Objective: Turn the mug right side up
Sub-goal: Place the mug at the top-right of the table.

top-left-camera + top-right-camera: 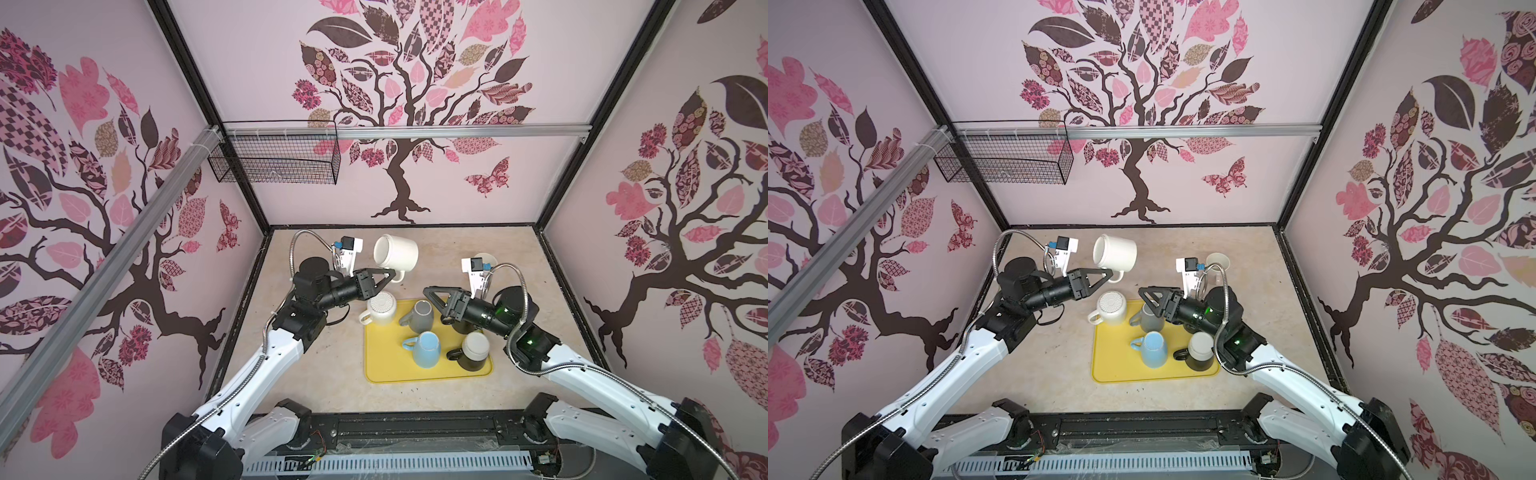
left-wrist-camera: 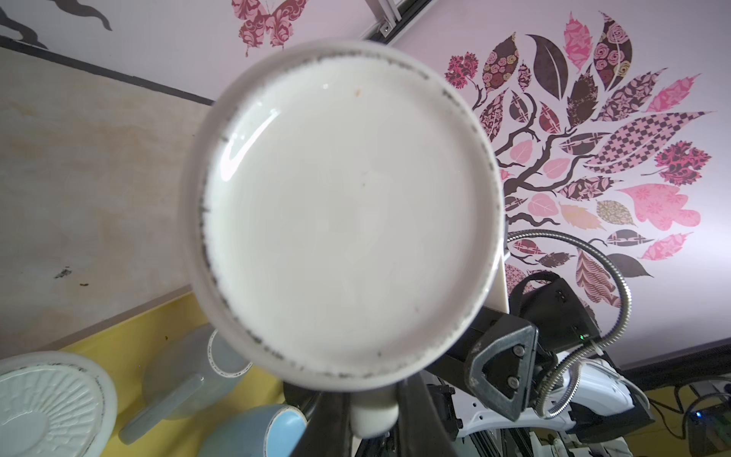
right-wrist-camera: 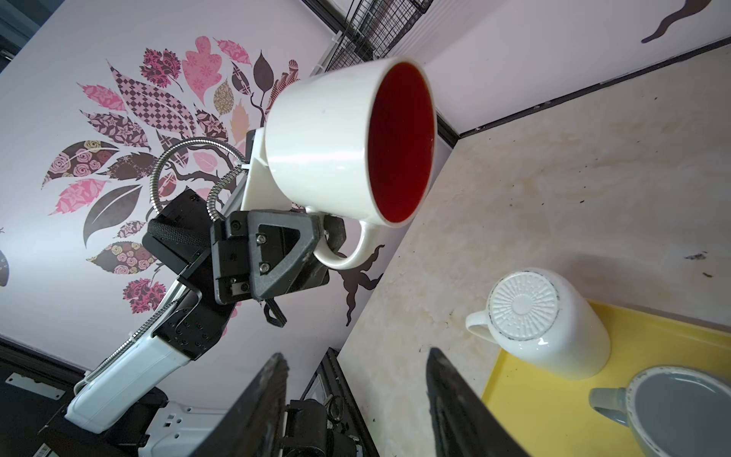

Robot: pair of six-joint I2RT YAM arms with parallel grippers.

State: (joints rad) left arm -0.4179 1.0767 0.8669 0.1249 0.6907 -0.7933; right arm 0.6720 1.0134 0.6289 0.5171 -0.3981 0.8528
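Where the left gripper (image 1: 390, 274) pinches its looped handle between jaws pressed tight on it, the red-lined mug (image 1: 397, 252) hangs in the air over the far part of the table (image 1: 324, 374). It is beyond the tray and clear of it, lying on its side with the handle downward. In both top views its mouth faces the right wall. The right wrist view shows that mouth as a wide round opening, the deep red glaze visible all the way in, against a glossy white outside. The left wrist view is filled by its flat circular base, a smooth white disc inside a foot ring speckled dark.

The right gripper (image 1: 428, 292) hovers just beside the grey mug, its dark triangular jaws spread with nothing between them.

The yellow tray (image 1: 374, 370), a smooth rounded rectangle with a low lip, carries several mugs. The grey mug (image 1: 422, 316) and a blue mug (image 1: 428, 351) stand base-up, and a dark mug (image 1: 471, 353) turns a cream round face upward. A ribbed-base mug (image 1: 379, 308) is white and tapering, its base moulded in fine radial ridges. It stands inverted at the tray's far-left corner with its handle out over the table; whether it rests wholly on the tray I cannot tell.

A pale cup (image 1: 1219, 261) stands on the table behind the right wrist camera, mostly hidden. The table is beige and mottled like stone. A black wire-mesh basket (image 1: 274, 164) hangs from an aluminium rail (image 1: 457, 132) on the back wall.
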